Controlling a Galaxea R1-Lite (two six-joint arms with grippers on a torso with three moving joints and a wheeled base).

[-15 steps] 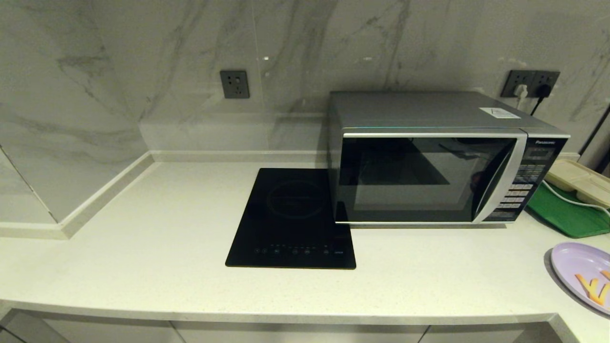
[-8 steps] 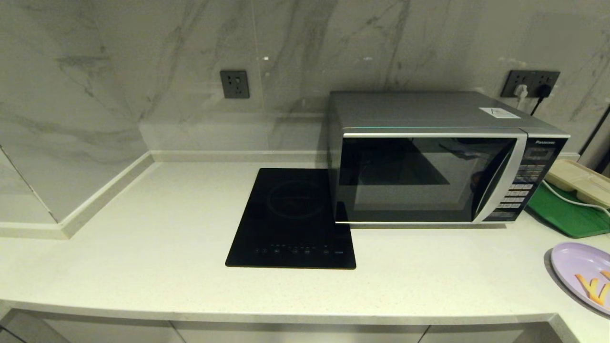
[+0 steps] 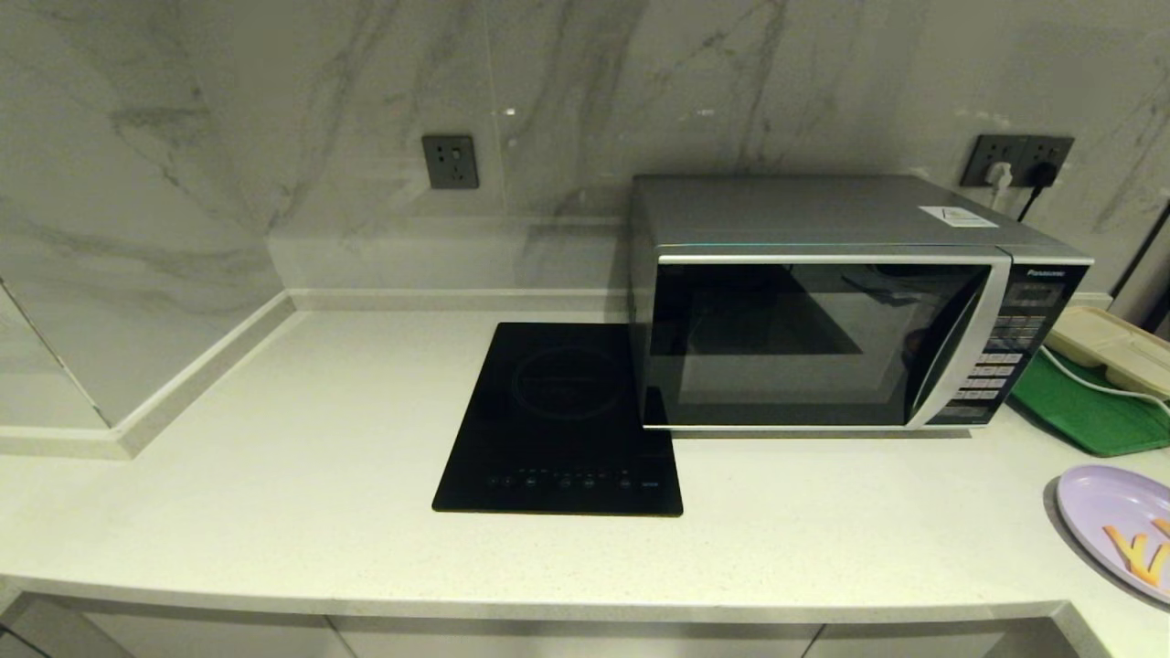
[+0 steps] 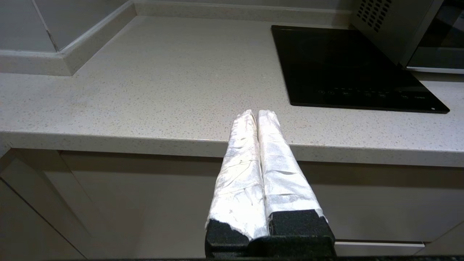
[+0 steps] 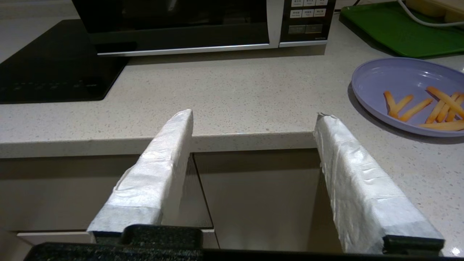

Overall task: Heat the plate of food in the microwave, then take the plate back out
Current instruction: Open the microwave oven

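The silver microwave (image 3: 823, 302) stands at the back right of the counter, its dark glass door closed; its lower front and keypad also show as the microwave (image 5: 203, 25) in the right wrist view. The lavender plate of food (image 3: 1120, 525) lies at the counter's right front edge, with orange fries on the plate of food (image 5: 409, 92). My right gripper (image 5: 253, 117) is open and empty, hanging in front of the counter edge, left of the plate. My left gripper (image 4: 256, 114) is shut and empty, in front of the counter's left part. Neither gripper shows in the head view.
A black glass induction hob (image 3: 562, 420) lies flat beside the microwave's left side. A green tray (image 3: 1088, 411) with a cream box and a white cable sits right of the microwave. Marble wall with sockets (image 3: 450, 162) behind. Cabinet fronts (image 4: 145, 203) lie below the counter edge.
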